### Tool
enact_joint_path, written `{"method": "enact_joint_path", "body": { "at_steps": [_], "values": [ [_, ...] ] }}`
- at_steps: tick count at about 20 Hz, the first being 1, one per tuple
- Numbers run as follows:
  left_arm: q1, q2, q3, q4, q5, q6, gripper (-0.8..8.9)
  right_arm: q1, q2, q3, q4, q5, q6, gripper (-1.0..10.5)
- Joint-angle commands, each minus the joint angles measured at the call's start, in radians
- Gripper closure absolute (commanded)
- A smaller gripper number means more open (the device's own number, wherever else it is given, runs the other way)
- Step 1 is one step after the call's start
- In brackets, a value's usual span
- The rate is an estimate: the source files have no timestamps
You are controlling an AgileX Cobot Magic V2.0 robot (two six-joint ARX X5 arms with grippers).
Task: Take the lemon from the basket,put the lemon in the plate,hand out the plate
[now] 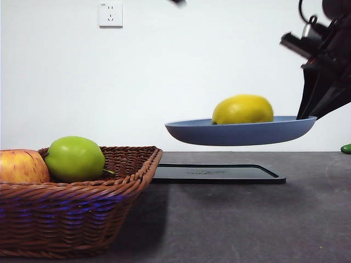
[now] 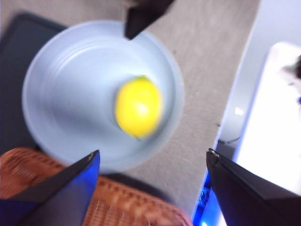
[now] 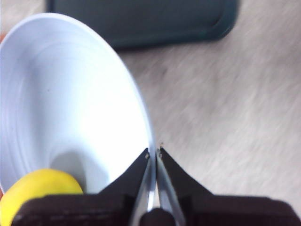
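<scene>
Blue plate point(image 1: 241, 133) with lemon point(image 1: 242, 109) is held aloft by its rim in right gripper point(image 3: 154, 153); left gripper point(image 2: 153, 157) is spread wide, empty

My right gripper point(image 3: 154, 153) is pinched tight on the rim of the light blue plate point(image 3: 66, 103), one jaw on each side of the thin edge. The lemon point(image 3: 40, 194) sits in the plate close to the jaws. Past the plate I see the grey table point(image 3: 235, 117) and a dark flat tray point(image 3: 141, 21) lying on it.
</scene>
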Motion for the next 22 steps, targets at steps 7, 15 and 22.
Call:
{"method": "enact_joint_path", "body": {
  "at_steps": [7,15,22],
  "values": [
    [-0.007,-0.243,0.018,-0.090,0.005,-0.081,4.24,-0.019,0.368,0.407,0.009,-0.034,-0.004,9.4],
    [-0.008,-0.272,0.018,-0.121,0.000,-0.112,4.24,-0.039,0.655,0.640,0.025,-0.032,0.045,9.4],
    [-0.007,-0.272,0.018,-0.116,-0.033,-0.112,4.24,-0.051,0.716,0.639,0.034,-0.029,0.035,9.0]
  ]
}}
